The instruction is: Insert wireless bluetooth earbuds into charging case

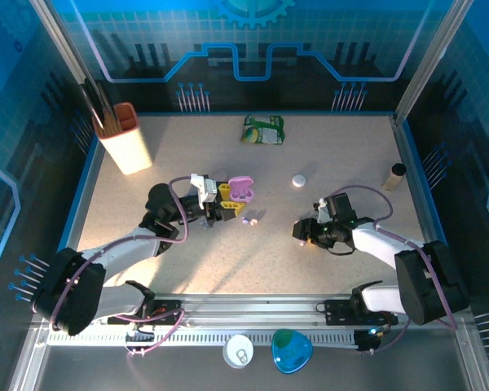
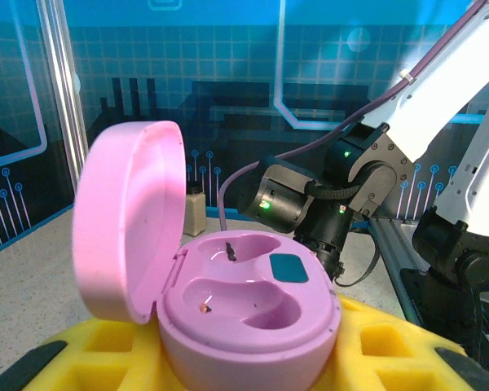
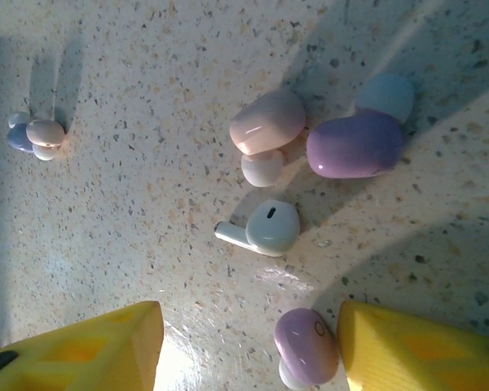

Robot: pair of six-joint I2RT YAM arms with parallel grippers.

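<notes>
My left gripper [image 1: 222,202] is shut on the pink charging case [image 1: 241,189]. In the left wrist view the case [image 2: 248,318] sits between the yellow fingers [image 2: 391,350], lid up, both wells bare. My right gripper [image 1: 300,231] hovers low over the table with its jaws apart. A lilac earbud [image 3: 306,346] lies on the table touching the right yellow finger [image 3: 416,350], far from the left finger [image 3: 90,350]. A white stemmed earbud [image 3: 265,228], a pinkish one [image 3: 267,122] and a bigger lilac one [image 3: 354,144] lie further on. Small buds [image 1: 246,220] rest between the two grippers.
A white holder with an orange rim [image 1: 124,138] stands back left, and a green packet [image 1: 263,130] lies at the back. A white disc [image 1: 299,180] and a small bottle [image 1: 394,176] sit right of centre. White [image 1: 239,352] and blue [image 1: 292,350] cases lie by the front rail.
</notes>
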